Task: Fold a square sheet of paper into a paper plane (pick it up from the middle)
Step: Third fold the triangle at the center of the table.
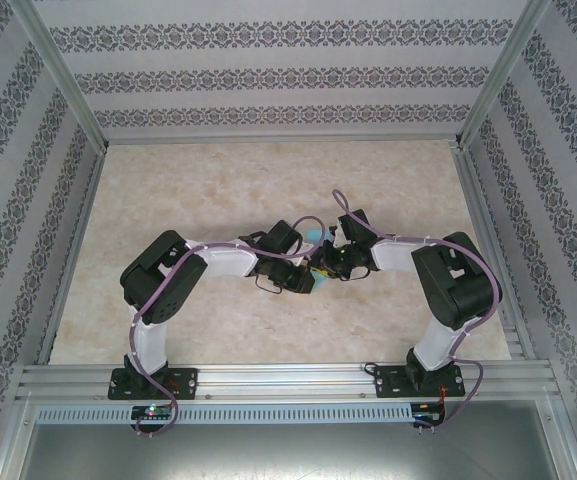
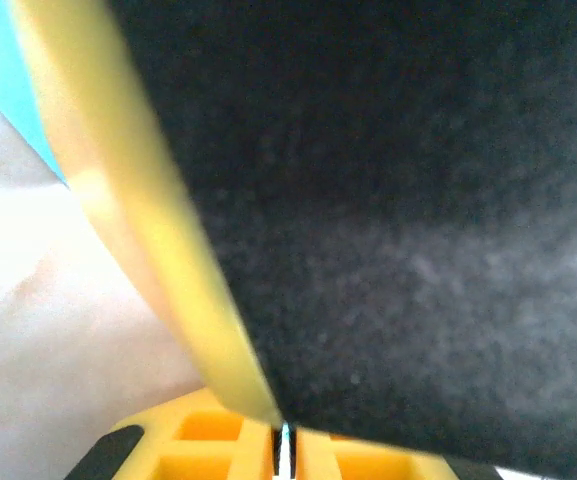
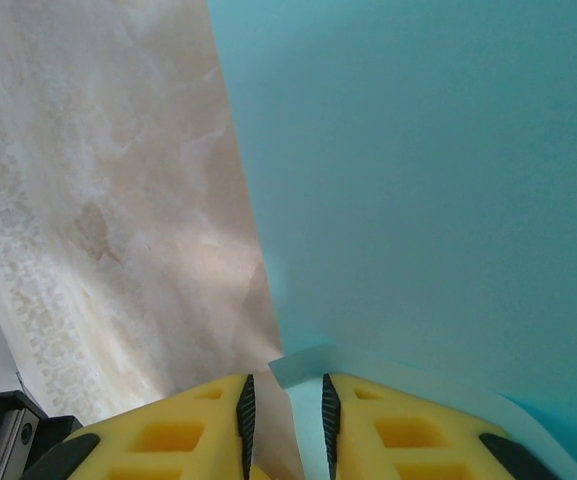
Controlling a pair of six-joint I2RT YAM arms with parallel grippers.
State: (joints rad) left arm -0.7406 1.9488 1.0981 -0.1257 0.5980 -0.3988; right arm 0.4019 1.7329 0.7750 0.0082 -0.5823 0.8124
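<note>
Right wrist view puts the sheet of paper straight ahead of my right claw. It is a broad turquoise field running up and off to the right. Its near corner, paler and doubled over, comes down into the slot between my two yellow fingers. That claw is partly open, not pinched on this edge of the sheet. To the left of the claw lies the bare marbled table.

Through the left wrist camera, my left claw is drawn nearly together, with just a hairline slit between the yellow fingers. A thin pale line sits in the slit, and I cannot tell whether that is paper. Just ahead of this claw a blurred black surface with a yellow rim blocks most of the scene. Up and to the left of it a sliver of the turquoise sheet peeks out over the pale table.

From the top external camera I get the layout that the close-ups lack. My left claw and right claw meet tip to tip over the middle of the table, both arms bent inward. A small patch of the turquoise sheet shows just beyond them, and another bit lies between them. Patterned walls stand around the table.
</note>
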